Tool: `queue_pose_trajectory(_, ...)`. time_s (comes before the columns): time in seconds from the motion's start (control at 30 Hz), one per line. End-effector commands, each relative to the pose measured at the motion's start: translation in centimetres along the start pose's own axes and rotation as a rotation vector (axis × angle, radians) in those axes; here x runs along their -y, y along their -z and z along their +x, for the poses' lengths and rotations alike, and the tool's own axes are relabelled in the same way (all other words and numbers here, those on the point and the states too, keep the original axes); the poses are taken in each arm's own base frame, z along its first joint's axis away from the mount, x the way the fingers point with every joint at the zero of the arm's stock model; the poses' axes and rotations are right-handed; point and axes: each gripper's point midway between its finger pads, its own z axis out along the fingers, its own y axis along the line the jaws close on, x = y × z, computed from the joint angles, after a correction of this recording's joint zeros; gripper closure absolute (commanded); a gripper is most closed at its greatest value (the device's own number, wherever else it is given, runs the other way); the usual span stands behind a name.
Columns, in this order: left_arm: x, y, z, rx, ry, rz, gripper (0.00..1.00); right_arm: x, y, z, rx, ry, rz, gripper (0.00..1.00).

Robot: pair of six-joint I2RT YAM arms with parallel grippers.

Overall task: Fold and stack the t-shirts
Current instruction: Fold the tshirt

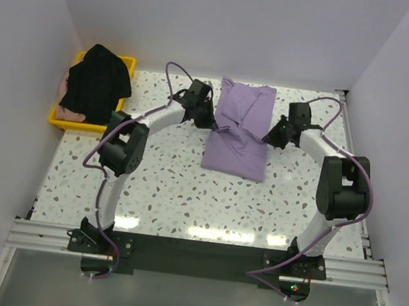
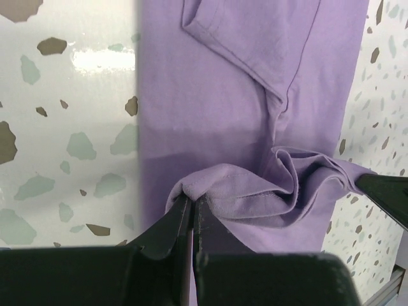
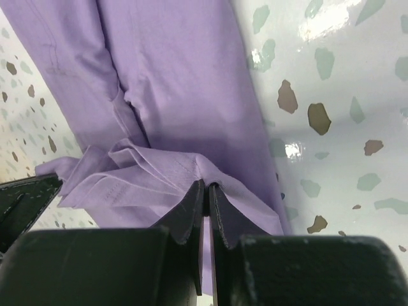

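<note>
Lavender t-shirt [image 1: 239, 131] lies in the middle of the bench [image 1: 177, 194], a narrow strip with its long axis running 12 to 6 o'clock. The left jaws are closed on a bunched edge at its 9 o'clock side and the right jaws are closed on the matching edge at 3 o'clock, both at mid-length. Neither arm is nearer, and the next step is likely laying the edge down and letting the 2 pinches go at mid-length.

Speckled terrazzo tabletop [image 1: 163, 192] (glossy, light glare), plain white walls [image 1: 241, 24], aluminium rail [image 1: 40, 236] near edge.
</note>
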Motion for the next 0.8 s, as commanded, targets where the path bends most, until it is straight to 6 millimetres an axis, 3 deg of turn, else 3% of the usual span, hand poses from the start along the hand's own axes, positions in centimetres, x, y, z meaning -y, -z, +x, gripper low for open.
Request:
queue_pose_trajectory(0.0,0.4,0.0,-2.3,0.036,-0.024,0.031,1.00,-1.7,0.0,-2.4,0.043,-0.012,-0.065,1.00)
queue_pose_trajectory(0.17,0.1,-0.8,-2.6,0.029,-0.017,0.048,0.99,-1.3,-0.9,-2.8,0.029,-0.034,-0.067,1.00)
queue_pose_trajectory(0.33,0.0,-1.4,-3.2,0.038,-0.018,0.079,0.90,-0.8,-1.8,-3.3,0.021,-0.058,-0.071,1.00)
queue_pose_trajectory(0.53,0.1,-1.2,-4.2,0.060,-0.018,0.114,0.68,0.0,-2.3,-4.4,0.020,-0.091,-0.080,1.00)
queue_pose_trajectory(0.63,0.4,-0.4,-4.9,0.081,-0.022,0.139,0.51,-0.2,-2.3,-5.1,0.018,-0.111,-0.112,1.00)
queue_pose_trajectory(0.77,0.7,1.1,-5.6,0.113,-0.027,0.154,0.44,-1.1,-2.2,-5.8,0.016,-0.107,-0.143,0.99)
